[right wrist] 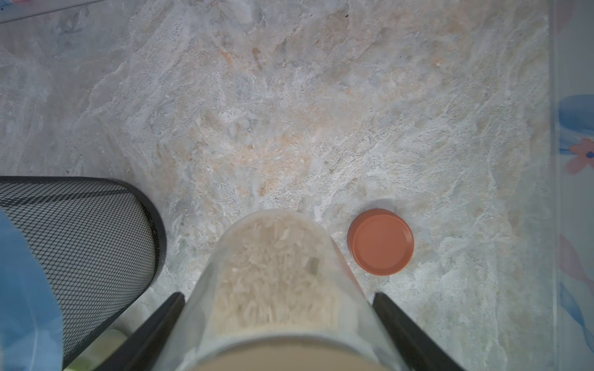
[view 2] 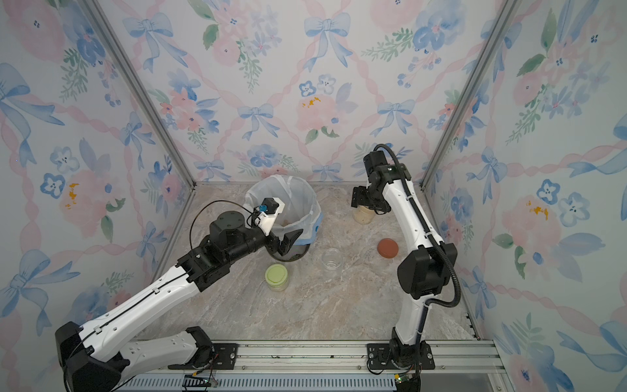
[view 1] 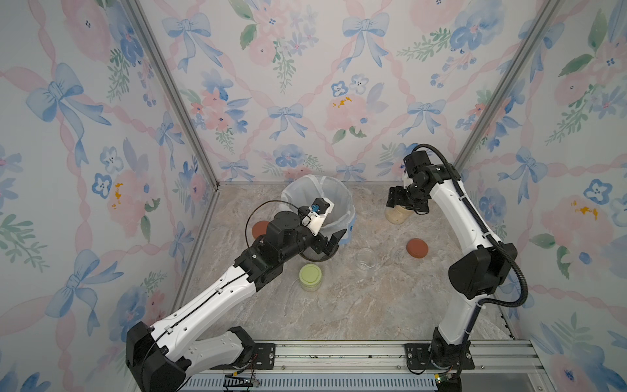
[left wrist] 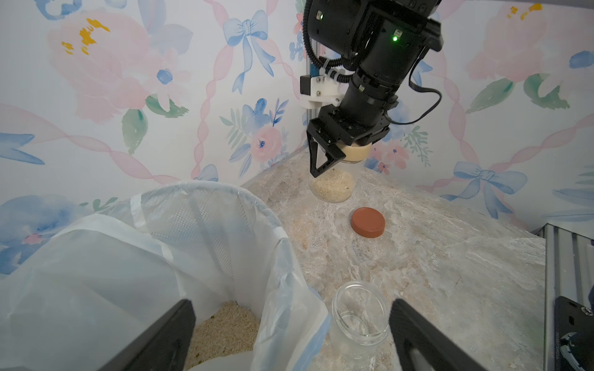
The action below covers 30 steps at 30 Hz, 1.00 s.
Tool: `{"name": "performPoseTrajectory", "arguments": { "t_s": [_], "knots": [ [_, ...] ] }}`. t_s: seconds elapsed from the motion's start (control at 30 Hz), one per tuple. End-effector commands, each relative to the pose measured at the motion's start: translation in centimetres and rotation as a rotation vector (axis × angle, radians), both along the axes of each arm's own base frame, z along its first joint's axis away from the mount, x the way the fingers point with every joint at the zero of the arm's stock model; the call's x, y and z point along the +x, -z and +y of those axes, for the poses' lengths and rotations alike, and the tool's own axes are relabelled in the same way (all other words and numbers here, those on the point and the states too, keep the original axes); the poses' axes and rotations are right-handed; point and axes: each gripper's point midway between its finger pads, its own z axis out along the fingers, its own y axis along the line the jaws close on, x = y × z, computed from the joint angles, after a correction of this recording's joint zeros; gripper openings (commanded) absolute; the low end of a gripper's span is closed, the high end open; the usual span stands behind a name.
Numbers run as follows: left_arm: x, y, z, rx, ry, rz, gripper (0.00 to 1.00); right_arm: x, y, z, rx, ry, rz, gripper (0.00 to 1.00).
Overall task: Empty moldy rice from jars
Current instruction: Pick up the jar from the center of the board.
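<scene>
Marbled tabletop (view 1: 356, 305), floral wallpapered walls (view 1: 305, 85).

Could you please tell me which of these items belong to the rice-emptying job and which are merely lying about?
Job: beige-lidded jar of moldy rice in the right end effector; green-lidded jar; empty open jar; lined mesh bin holding dumped rice.

Lying about: loose rust-red lid behind the left arm; another loose rust-red lid near the open jar.
</scene>
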Motion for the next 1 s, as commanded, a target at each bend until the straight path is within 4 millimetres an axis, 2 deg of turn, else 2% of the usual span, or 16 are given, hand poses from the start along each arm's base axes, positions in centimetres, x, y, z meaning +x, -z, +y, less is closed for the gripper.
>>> {"name": "performPoseTrajectory", "arguments": {
  "t_s": [0.0, 0.2, 0.4, 0.5, 0.7, 0.97],
  "knots": [
    [-0.3, -1.9, -0.6, -0.011, 0.035, -0.052, 0.98, -1.6, -5.3, 2.5, 0.079, -0.083, -0.102, 0.0],
    [-0.6, -2.3, -1.0, 0.004, 0.073, -0.082, 0.98, -3.4, -9.5, 5.7, 0.163, -0.179, -0.17, 0.0],
    [-1.1, -2.3, -1.2, 0.023, 0.109, -0.108, 0.98, -5.3, -13.4, 7.9, 0.249, -0.256, -0.232, 0.0],
    [-1.4, -2.5, -1.3, 0.025, 0.126, -0.119, 0.98, -6.3, -14.8, 9.3, 0.31, -0.303, -0.25, 0.0],
    [-1.5, -2.8, -1.7, 0.026, 0.165, -0.132, 0.98, -8.6, -16.2, 12.6, 0.422, -0.432, -0.245, 0.0],
    [-1.7, -2.8, -2.5, 0.009, 0.24, -0.116, 0.98, -11.4, -16.3, 16.4, 0.529, -0.59, -0.21, 0.0]
  ]
}}
